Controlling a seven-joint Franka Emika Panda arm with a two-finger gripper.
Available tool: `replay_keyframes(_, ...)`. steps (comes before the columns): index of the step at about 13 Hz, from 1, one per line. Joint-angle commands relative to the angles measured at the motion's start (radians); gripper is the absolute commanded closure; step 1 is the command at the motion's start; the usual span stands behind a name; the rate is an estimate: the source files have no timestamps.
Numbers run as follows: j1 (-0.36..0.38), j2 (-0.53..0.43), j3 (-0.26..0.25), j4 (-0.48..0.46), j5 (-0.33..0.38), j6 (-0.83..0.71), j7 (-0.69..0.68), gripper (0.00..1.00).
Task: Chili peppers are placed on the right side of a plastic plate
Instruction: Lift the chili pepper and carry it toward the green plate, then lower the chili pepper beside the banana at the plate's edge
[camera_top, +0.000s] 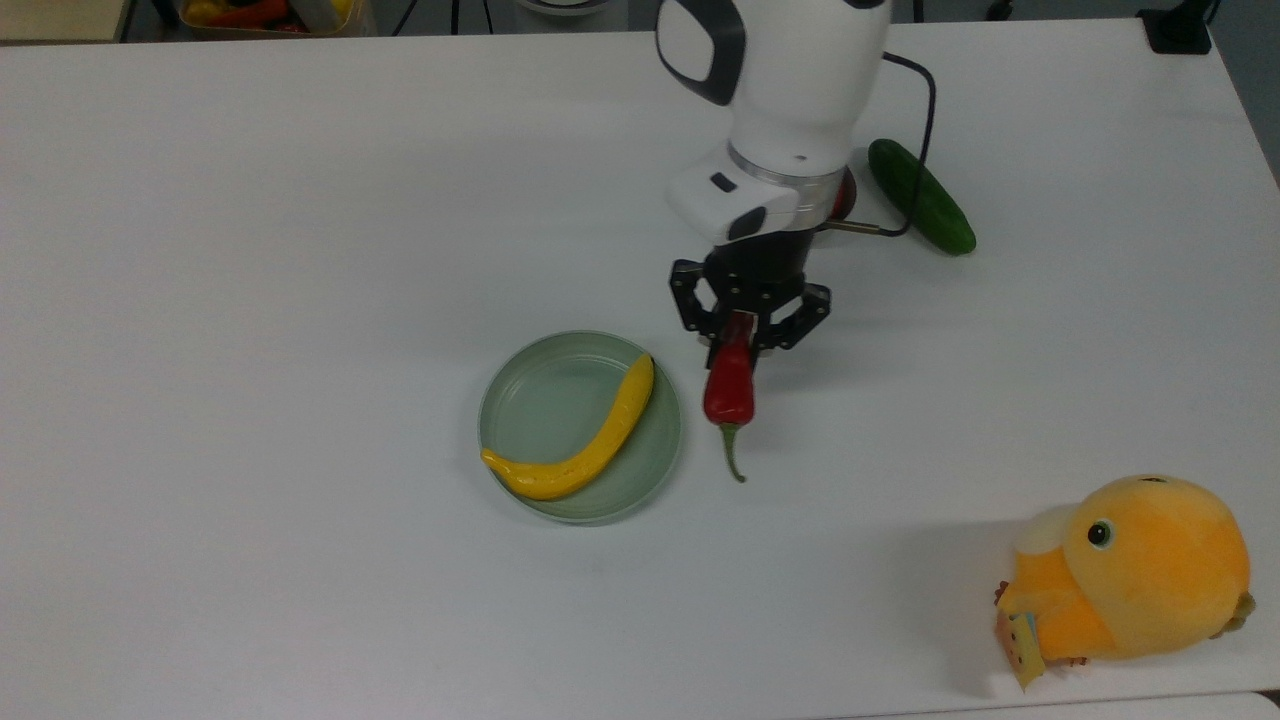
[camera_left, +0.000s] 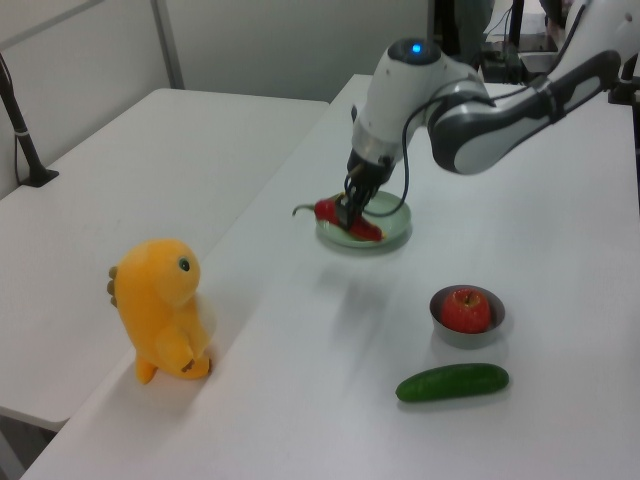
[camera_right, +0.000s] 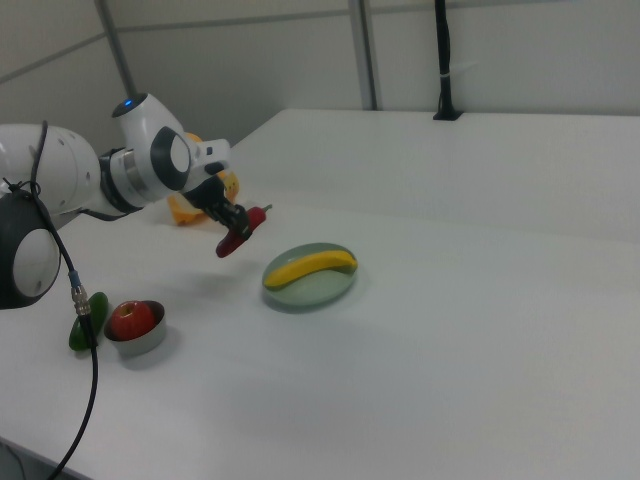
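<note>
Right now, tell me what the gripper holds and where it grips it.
The gripper holds the red chili pepper, pinched around the middle of its body, lifted above the table.

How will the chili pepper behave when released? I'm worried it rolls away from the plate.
The chili pepper looks stiff: held around its middle in the gripper, it juts out without drooping. Its glossy skin may be slippery. The tapered, wrinkled body and curved stem should limit rolling, though it could rock or settle beside the plastic plate.
</note>
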Motion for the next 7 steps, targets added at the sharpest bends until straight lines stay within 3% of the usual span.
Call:
replay_keyframes(1,-0.031,-0.049,-0.040,-0.041,0.000,-0.001,-0.049,0.84)
replay_keyframes(7,-0.051,-0.053,-0.163,-0.051,0.005,-0.004,-0.262,0.84)
